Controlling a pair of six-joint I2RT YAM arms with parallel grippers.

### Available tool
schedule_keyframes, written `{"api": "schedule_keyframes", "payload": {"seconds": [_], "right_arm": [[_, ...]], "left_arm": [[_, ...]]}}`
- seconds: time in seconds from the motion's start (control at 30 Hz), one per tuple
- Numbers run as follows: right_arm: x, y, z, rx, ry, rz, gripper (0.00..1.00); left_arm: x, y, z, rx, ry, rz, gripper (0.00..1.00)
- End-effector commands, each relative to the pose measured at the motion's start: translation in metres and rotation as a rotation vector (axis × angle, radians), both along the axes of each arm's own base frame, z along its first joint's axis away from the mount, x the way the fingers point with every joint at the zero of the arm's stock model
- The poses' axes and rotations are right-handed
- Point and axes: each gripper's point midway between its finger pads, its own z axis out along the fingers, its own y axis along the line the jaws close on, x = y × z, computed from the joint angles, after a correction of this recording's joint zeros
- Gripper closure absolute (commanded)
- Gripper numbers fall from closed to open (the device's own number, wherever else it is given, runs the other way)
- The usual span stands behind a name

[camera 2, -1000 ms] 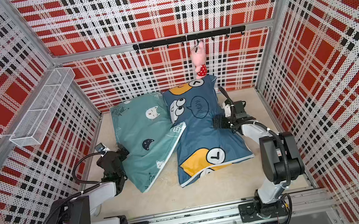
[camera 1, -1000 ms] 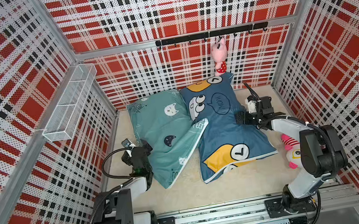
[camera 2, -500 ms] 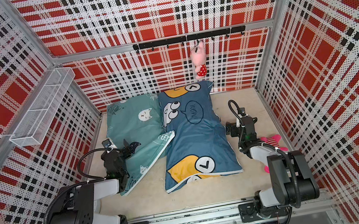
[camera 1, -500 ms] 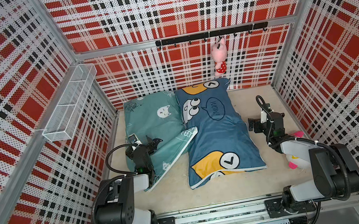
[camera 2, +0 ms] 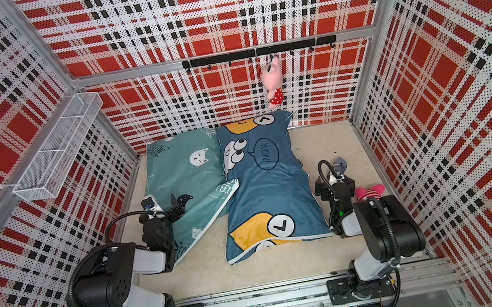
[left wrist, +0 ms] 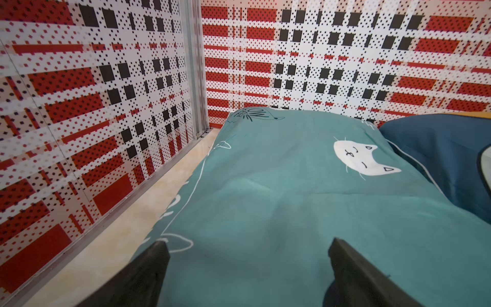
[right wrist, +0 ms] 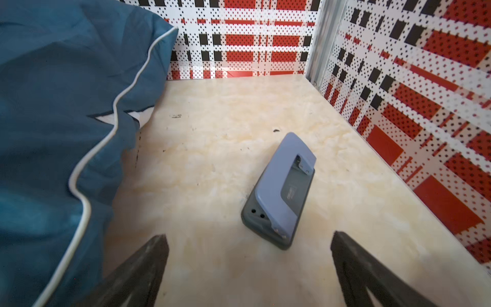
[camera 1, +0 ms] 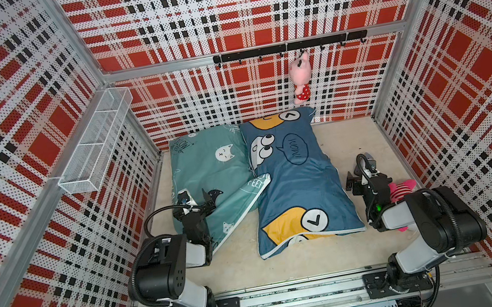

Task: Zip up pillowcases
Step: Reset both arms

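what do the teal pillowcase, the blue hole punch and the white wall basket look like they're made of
Teal pillowcase: soft woven fabric, matte, probably cotton; it creases and sags.
Hole punch: likely painted metal or plastic lid, smooth satin sheen, on a grey base.
Wall basket: white coated metal mesh; you see through its fine grid.

The right arm (camera 1: 435, 224) half hides the floor plush toy (camera 1: 403, 186) — the left arm (camera 1: 162, 269), a corner of the teal pillowcase (camera 1: 207, 171).
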Motion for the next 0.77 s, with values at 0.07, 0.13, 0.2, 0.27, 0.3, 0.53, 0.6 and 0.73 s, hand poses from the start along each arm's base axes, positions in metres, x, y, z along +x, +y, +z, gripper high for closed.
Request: {"api": "schedule_keyframes", "payload": {"seconds": [0.07,0.13,0.2,0.27,0.3,0.53,0.6,0.73], "right_arm": [[0.0081,-0.0071,0.036,0.005,-0.147,-0.042,0.0],[0.0062,-0.0086,0.0382,-0.002,-0.167,-0.051,0.0],[0.0067,-0.0087,0.0381,0.0,-0.164,-0.053,0.0],[0.0068,-0.0072,0.0374,-0.009,-0.159,-0.052,0.0],[0.0073,-0.0063,0.0379,-0.012,-0.16,-0.051,0.0],[0.0092,-0.0049,0.0365,-0.021,-0.151,-0.047,0.0],[0.0105,-0.0039,0.0369,-0.016,-0.149,-0.042,0.0],[0.0095,-0.0043,0.0378,-0.019,-0.155,-0.044,0.0]], "left_arm": [[-0.0002,-0.0002,0.0231,0.013,-0.102,-0.012,0.02],[-0.0002,0.0003,0.0232,0.009,-0.104,-0.009,0.02],[-0.0004,0.0001,0.0224,0.009,-0.101,-0.011,0.02],[-0.0001,0.0003,0.0231,0.009,-0.103,-0.01,0.02],[-0.0003,-0.0004,0.0227,0.009,-0.102,-0.013,0.02],[-0.0005,-0.0002,0.0231,0.009,-0.103,-0.012,0.02],[-0.0006,0.0006,0.0234,0.009,-0.104,-0.009,0.02],[-0.0009,-0.0002,0.024,0.009,-0.107,-0.011,0.02]]}}
